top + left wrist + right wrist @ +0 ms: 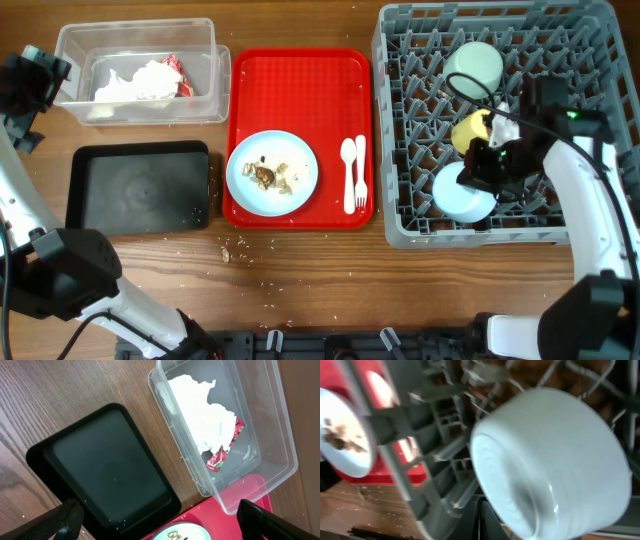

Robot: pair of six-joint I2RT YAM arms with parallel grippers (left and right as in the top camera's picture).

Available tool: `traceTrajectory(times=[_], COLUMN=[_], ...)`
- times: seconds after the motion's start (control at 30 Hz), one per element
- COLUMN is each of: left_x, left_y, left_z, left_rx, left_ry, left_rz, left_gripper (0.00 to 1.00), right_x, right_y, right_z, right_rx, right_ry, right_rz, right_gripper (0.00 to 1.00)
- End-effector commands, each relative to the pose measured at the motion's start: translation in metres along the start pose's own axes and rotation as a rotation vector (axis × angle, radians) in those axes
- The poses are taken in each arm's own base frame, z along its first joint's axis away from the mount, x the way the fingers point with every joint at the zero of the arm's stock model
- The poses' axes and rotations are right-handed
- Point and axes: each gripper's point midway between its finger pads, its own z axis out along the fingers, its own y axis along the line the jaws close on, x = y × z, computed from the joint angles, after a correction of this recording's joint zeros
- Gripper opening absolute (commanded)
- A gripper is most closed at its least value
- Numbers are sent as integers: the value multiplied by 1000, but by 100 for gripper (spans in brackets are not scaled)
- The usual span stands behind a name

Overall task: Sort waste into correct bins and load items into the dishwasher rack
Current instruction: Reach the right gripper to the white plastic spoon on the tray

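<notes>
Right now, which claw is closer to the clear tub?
Left. The left claw hangs open just off the tub's left end; the right claw is far across the table, over the rack by the blue bowl.

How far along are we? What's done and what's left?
Done: the napkin with its wrapper lies in the clear tub; the pale green bowl, yellow cup and light blue bowl sit in the dishwasher rack. In hand: nothing; the right gripper is shut above the rack, the left gripper open. Left: food scraps on the light blue plate, then the plate, spoon and fork on the red tray.
</notes>
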Motion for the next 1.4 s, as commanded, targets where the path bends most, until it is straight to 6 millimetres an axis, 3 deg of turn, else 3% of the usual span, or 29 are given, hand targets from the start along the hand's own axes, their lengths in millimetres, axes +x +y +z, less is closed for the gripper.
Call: traceTrajectory(times=[0.0, 0.07, 0.17, 0.27, 0.3, 0.33, 0.4, 0.43, 0.53, 0.67, 0.8, 0.9, 0.97, 1.1, 1.23, 1.37], left_x=[-2, -2, -2, -2, -2, -2, -2, -2, -2, -2, -2, -2, -2, -1, -2, -2], left_y=[1, 1, 1, 1, 1, 1, 1, 1, 1, 1, 1, 1, 1, 1, 1, 1], left_z=[-2, -2, -2, -2, -2, -2, -2, -2, -2, -2, -2, -2, -2, -2, -2, -2], left_rx=[-4, -4, -4, -4, -4, -4, -4, -4, -4, -4, -4, -4, -4, -4, -4, -4], left_ry=[-11, -11, -11, -11, -11, -11, -11, -11, -11, -11, -11, -11, -11, -11, -11, -11], left_rz=[-1, -1, -1, -1, -1, -1, -1, -1, -1, -1, -1, -1, -1, -1, -1, -1], left_gripper=[100, 100, 100, 100, 100, 100, 100, 100, 100, 100, 100, 100, 100, 100, 100, 100], right_x=[-1, -1, -2, -8, -9, -6, 2, 3, 5, 8, 14, 13, 8, -3, -19, -29], right_y=[-33, -61, -73, -27, 0, 55, 96, 102, 127, 201, 243, 259, 259, 247, 237, 197], right_z=[6, -2, -20, -27, -30, -48, -74, -82, -97, -105, -111, -116, -106, -28, 27, 81], right_rx=[177, 348, 448, 205, 65, -231, -449, -470, -517, -530, -456, -446, -406, -178, 18, 215], right_ry=[7, -31, -67, -49, -52, -83, -150, -181, -249, -340, -440, -415, -350, -203, -198, -116], right_rz=[103, 239, 322, 191, 90, -129, -297, -322, -370, -528, -603, -621, -605, -593, -533, -381], right_gripper=[4, 4, 4, 4, 4, 4, 4, 6, 34, 57, 63, 63, 63, 58, 53, 48])
